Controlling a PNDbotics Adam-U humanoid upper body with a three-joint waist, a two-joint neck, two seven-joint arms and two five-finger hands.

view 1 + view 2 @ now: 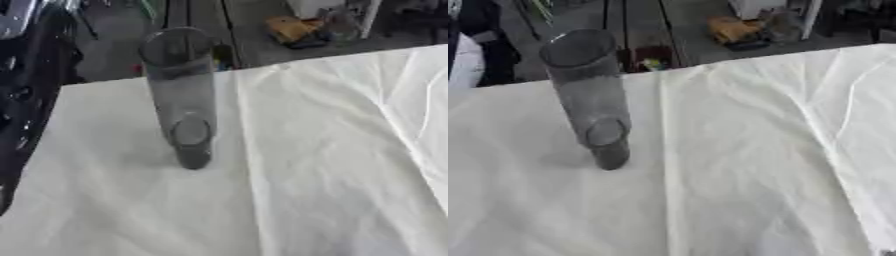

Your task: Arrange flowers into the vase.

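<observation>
Only part of the left hand shows, at the left edge of the left eye view, and no right hand, so I can't tell how open either one is or whether it's carrying anything; no arm pose to report either. The main relation: the vase lies to the right of the left hand; which hand is nearer can't be read from these views. What is readable: 1 vase, tall clear glass cylinder, standing upright on the table, base down, mouth up and open. Its long axis runs vertical; the lean toward the camera looks like perspective from the head looking down, not a real tilt. Nothing visible inside it, 0 stems. It sits on the white cloth covering the table, a little in from the far edge, with a long crease in the cloth running just right of the vase from the far edge toward the near one. Green stems visible just up and left of the vase, no flowers on the cloth. Behind the vase, past the far edge, there's floor clutter, not task related. My read: task is at the start, vase empty, flowers yet to come in. Since the mouth faces straight up, any stem will need to arrive from above, roughly parallel to the vase axis, stem end down. Risk: tall narrow glass, a sideways knock near the rim could tip it.
</observation>
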